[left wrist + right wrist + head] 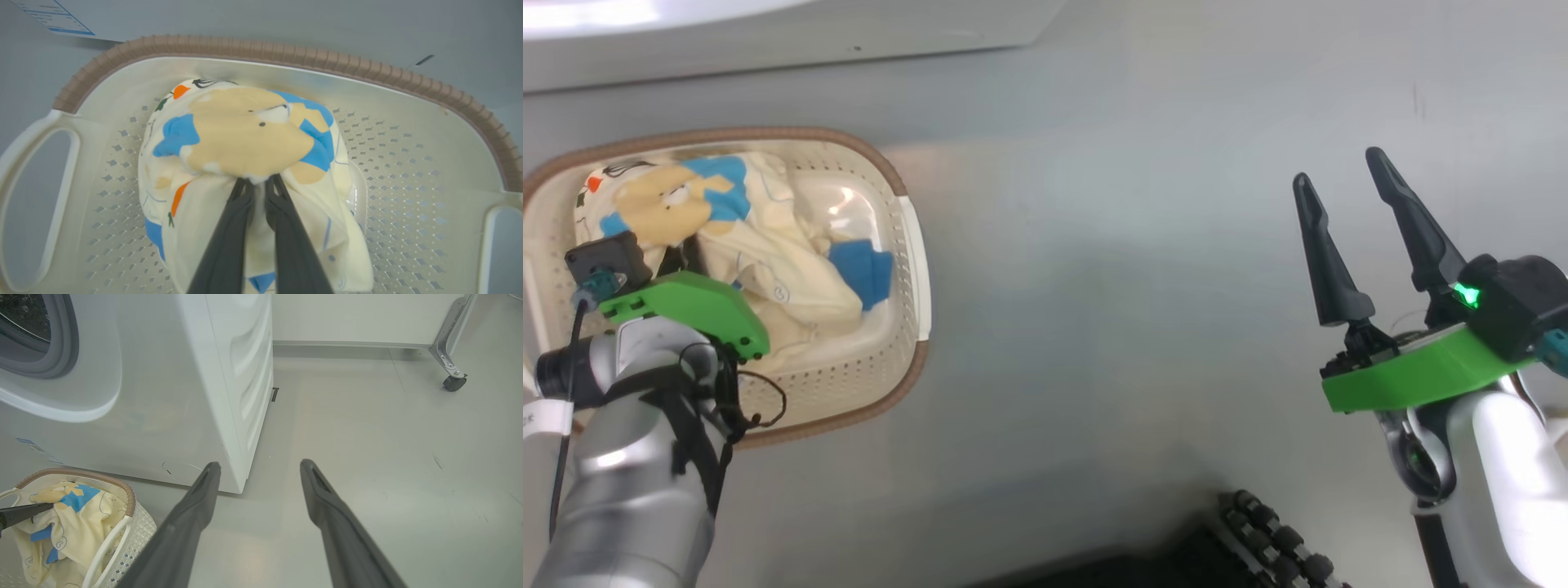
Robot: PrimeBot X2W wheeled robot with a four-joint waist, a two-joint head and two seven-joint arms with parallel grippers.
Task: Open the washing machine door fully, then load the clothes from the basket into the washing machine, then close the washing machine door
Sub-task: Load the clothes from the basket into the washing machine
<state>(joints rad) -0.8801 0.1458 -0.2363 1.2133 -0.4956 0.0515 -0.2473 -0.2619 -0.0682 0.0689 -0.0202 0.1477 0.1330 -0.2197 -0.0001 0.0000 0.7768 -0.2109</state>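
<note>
My left gripper (257, 181) points downward, its two dark fingers pressed almost together, the tips pinching a fold of the clothes (245, 134). My silver left forearm (621, 482) comes in from the lower left and bends at the green wrist mount (694, 306). My right gripper (1339, 167) hangs free, jaws spread wide, holding nothing.

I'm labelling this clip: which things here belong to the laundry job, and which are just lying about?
Job: pale cream-yellow clothes with blue patches, pinched by left gripper; perforated cream plastic basket; big white washing machine.
Lying about: metal leg with black caster.
</note>
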